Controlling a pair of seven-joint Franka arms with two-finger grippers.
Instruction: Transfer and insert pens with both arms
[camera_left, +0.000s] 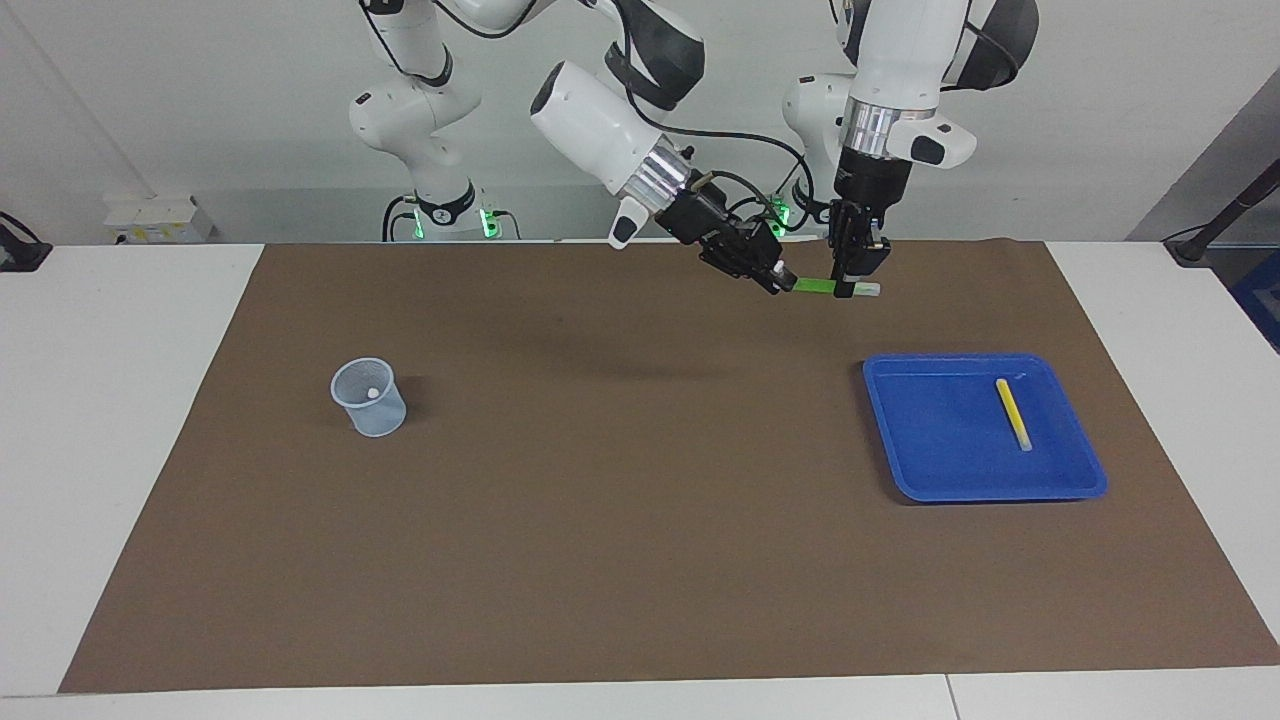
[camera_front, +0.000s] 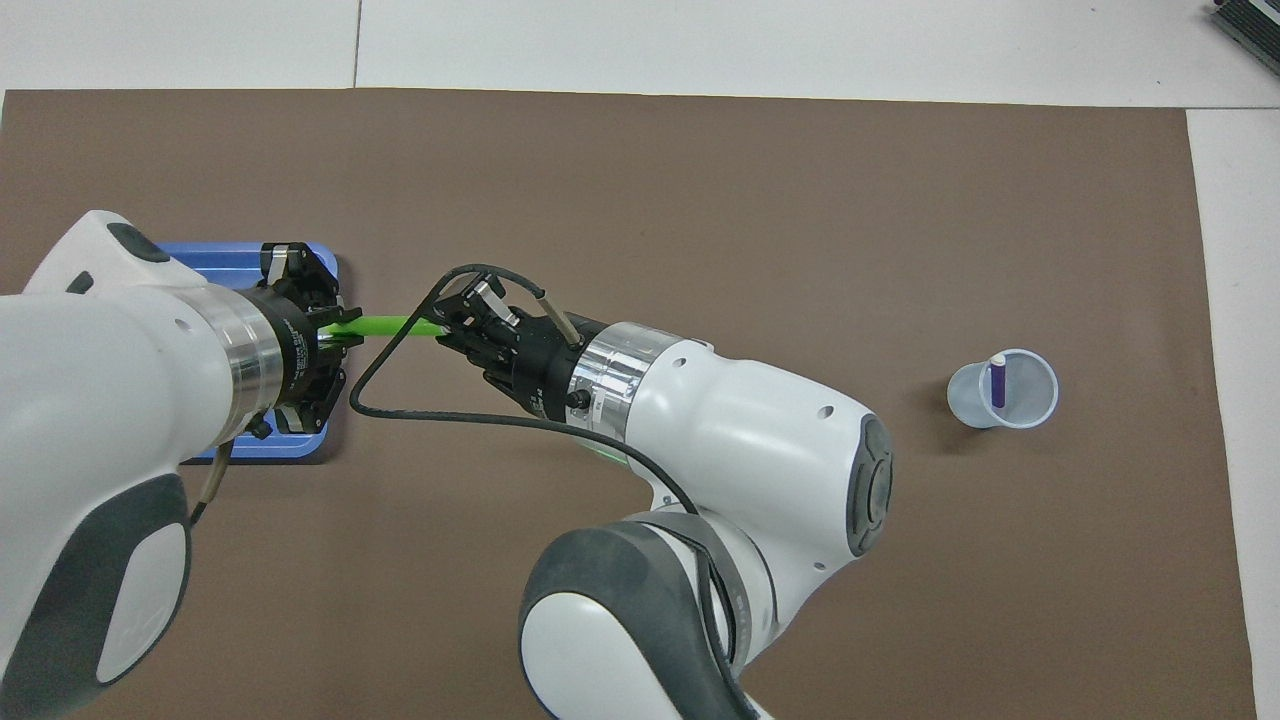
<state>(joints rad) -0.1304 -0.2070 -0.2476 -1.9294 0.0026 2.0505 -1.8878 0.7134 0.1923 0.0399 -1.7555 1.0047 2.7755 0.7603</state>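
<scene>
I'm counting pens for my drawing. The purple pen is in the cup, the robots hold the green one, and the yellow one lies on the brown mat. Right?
Nearly. The yellow pen lies in the blue tray, as the facing view shows. The rest is right.

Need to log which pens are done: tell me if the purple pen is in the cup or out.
In. The purple pen stands inside the clear cup, leaning on its wall, white cap end up, at the right arm's end of the table.
</scene>
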